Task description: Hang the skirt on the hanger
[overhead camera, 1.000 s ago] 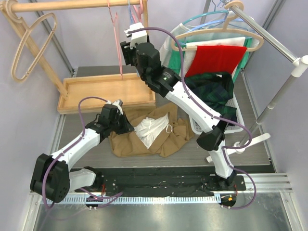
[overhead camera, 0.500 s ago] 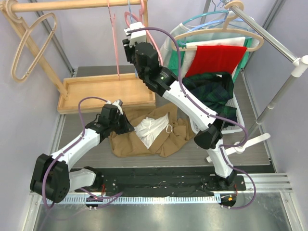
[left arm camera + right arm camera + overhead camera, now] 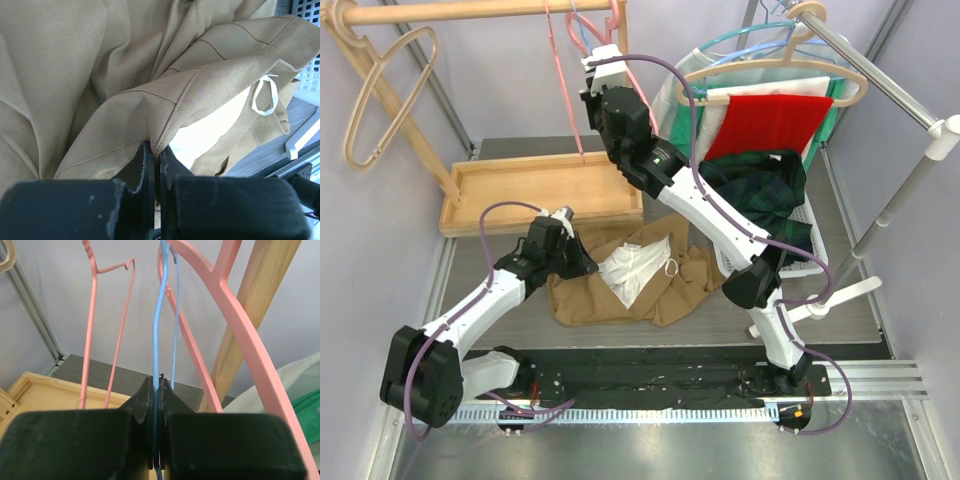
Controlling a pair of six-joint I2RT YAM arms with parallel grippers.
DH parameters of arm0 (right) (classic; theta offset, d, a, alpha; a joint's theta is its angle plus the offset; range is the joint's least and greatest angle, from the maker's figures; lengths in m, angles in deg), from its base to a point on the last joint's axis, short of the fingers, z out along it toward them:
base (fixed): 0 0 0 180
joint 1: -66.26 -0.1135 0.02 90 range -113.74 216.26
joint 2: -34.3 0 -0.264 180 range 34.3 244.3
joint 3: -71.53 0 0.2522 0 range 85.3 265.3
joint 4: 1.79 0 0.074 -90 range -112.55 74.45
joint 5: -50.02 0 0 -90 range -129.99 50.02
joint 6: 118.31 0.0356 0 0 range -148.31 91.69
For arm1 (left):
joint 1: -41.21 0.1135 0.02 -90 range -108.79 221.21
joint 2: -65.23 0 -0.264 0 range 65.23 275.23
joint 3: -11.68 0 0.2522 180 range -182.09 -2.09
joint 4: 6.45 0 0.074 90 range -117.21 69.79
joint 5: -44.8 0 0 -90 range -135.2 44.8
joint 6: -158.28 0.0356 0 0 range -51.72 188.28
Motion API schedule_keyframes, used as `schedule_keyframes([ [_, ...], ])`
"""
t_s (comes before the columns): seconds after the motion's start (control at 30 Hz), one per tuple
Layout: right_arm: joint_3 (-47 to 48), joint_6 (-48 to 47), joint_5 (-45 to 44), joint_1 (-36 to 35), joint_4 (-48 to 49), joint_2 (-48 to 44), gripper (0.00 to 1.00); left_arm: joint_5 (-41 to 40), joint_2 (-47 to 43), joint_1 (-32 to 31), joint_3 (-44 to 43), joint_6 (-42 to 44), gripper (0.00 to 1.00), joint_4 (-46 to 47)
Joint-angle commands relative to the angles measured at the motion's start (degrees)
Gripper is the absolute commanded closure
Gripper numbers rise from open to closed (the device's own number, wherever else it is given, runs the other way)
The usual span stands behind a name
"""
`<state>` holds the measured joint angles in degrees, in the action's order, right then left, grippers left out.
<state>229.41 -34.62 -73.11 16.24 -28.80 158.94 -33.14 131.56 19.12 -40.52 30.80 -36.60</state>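
Note:
The tan skirt (image 3: 585, 300) lies crumpled on the table, its white lining (image 3: 635, 270) showing. My left gripper (image 3: 578, 265) is at its left edge. In the left wrist view that gripper (image 3: 157, 150) is shut on a stitched fold of the skirt (image 3: 100, 75). My right gripper (image 3: 595, 94) reaches up among the hangers under the wooden rail (image 3: 470, 12). In the right wrist view it (image 3: 159, 381) is shut on the thin blue hanger (image 3: 158, 315). A thick pink hanger (image 3: 235, 325) hangs just to the right and a thin pink wire hanger (image 3: 90, 315) to the left.
A wooden tray (image 3: 520, 190) sits behind the skirt. A beige hanger (image 3: 380, 90) hangs at far left. A white basket (image 3: 745, 262) at the right holds dark plaid clothes (image 3: 760, 190). A red garment (image 3: 770, 120) hangs on a metal rack (image 3: 880, 70).
My right arm has shifted slightly sideways and its jaws have shut on the blue hanger. The left arm and the skirt have stayed put.

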Motion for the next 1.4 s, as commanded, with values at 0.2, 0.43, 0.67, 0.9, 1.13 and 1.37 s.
schedule_keyframes([
  [0.2, -1.82, 2.35, 4.56, 0.01, 5.61, -10.37, 0.99, 0.07, -1.37, 0.38, -0.59, 0.65, 1.0, 0.47],
  [0.43, -9.96, 5.07, 9.81, -0.08, -0.7, -17.13, 0.99, -0.71, -0.23, 0.64, -1.47, 1.44, 1.0, 0.39],
  [0.67, -28.43, 8.06, 18.43, -0.17, -6.95, -32.23, 0.99, -0.37, 0.3, 1.78, -2.61, 2.84, 1.0, -0.14],
  [0.9, -49.85, 10.08, 23.89, -0.17, -15.37, -50.42, 0.99, 0.6, -1.11, 2.05, -2.52, 3.64, 1.0, -1.2],
  [1.13, -64.65, 11.14, 30.82, -0.17, -22.77, -66.79, 0.99, 3.49, -2.07, 2.05, -3.66, 4.69, 1.0, -4.35],
  [1.37, -71.77, 12.37, 44.53, -0.17, -27.08, -73.31, 0.99, 6.74, -4.19, 1.96, -5.77, 9.78, 1.0, -10.86],
])
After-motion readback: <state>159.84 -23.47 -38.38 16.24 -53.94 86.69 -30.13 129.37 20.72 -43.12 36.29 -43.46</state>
